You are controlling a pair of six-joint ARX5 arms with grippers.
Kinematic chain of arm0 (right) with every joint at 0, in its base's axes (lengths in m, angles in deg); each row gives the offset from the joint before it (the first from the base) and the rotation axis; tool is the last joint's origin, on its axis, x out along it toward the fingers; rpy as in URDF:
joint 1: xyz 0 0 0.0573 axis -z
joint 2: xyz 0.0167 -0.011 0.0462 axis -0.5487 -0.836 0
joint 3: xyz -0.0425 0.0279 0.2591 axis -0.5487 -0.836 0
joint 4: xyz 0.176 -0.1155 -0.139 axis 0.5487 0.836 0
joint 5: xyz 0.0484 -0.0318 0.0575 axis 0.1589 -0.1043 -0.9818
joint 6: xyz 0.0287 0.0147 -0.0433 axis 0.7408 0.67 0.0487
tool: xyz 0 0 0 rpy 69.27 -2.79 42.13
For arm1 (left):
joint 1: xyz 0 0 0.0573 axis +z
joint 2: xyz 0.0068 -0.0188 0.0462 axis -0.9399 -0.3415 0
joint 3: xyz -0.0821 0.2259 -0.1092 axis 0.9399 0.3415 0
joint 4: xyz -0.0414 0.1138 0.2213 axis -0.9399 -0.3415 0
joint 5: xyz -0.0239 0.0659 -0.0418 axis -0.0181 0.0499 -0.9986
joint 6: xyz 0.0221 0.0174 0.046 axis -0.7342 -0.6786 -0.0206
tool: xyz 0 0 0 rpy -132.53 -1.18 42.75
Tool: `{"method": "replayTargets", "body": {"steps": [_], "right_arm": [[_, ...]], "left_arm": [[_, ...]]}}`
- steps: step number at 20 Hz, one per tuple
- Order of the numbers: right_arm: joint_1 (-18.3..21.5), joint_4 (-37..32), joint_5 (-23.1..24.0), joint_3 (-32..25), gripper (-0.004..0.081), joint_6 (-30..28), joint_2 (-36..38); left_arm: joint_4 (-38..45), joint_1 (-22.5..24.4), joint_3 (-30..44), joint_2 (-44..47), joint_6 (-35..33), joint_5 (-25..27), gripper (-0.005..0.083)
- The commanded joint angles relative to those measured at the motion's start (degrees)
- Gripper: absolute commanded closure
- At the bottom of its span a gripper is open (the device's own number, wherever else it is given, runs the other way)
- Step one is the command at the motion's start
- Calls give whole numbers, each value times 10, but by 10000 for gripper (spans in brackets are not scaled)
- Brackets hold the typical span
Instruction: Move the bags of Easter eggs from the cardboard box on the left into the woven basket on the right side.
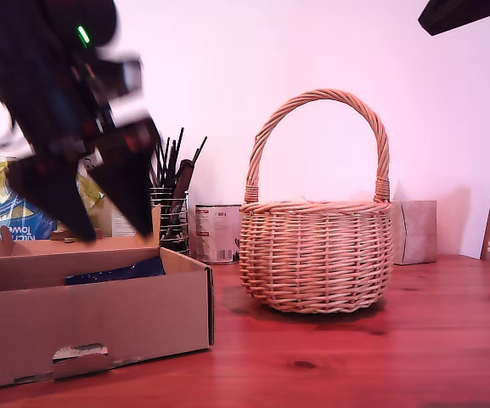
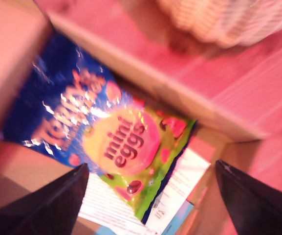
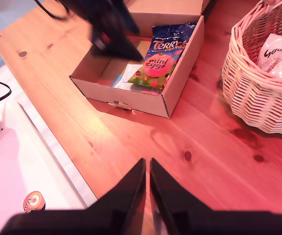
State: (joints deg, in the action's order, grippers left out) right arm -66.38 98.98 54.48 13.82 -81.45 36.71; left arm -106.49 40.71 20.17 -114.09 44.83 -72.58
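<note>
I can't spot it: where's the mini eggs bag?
The mini eggs bag lies inside the cardboard box, under my first gripper, at the exterior view's left.

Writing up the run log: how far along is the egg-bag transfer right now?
Done: the woven basket already holds at least one white packet; what it is I cannot tell. In hand: my first gripper is open, above the mini eggs bag, touching nothing. That bag lies in the cardboard box. My second gripper is shut and empty over the table. Left: grasp, carry, drop.
</note>
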Motion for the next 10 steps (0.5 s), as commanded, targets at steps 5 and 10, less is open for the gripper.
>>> {"method": "replayTargets", "body": {"steps": [5, 10], "right_arm": [[-3, -7, -2, -1, 783, -4, 4], [-3, -7, -2, -1, 782, -4, 4]], "left_arm": [[12, -16, -12, -88, 14, 53, 21], [37, -16, -12, -136, 8, 61, 22]]}}
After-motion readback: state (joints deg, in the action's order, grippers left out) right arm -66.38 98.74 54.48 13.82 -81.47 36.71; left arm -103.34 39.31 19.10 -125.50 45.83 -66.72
